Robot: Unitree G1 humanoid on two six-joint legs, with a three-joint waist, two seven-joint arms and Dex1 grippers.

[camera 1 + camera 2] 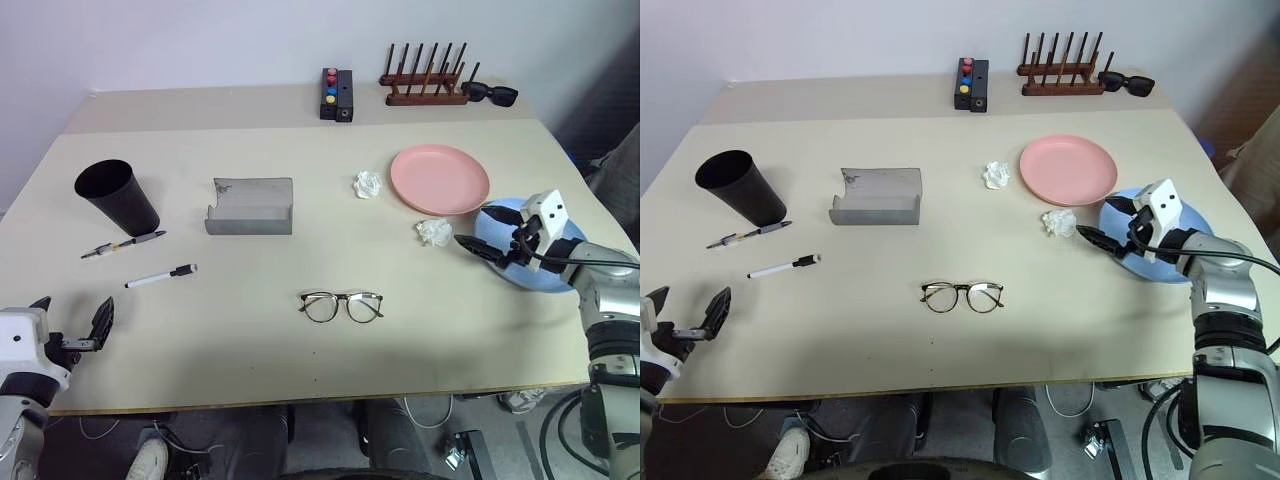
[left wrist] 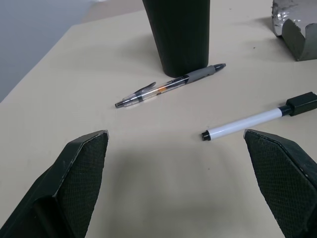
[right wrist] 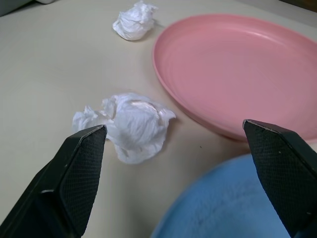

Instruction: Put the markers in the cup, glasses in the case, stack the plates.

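Ahead of our left gripper (image 1: 72, 322), jaws spread wide and empty, lie the white-bodied marker with black cap (image 2: 257, 116), the dark pen with yellow band (image 2: 171, 85) and, beyond them, the tall black tapered cup (image 1: 117, 196). Further right sit the grey felt case (image 1: 250, 207), lid open, and the wire-framed glasses (image 1: 341, 305). Our right gripper (image 1: 492, 243), also wide and empty, hovers over the light blue plate (image 1: 545, 274); the salmon pink plate (image 3: 247, 69) lies just beyond. We judge we should seat the blue rim deep between the fingers, clear of the crumpled tissue (image 3: 131, 124).
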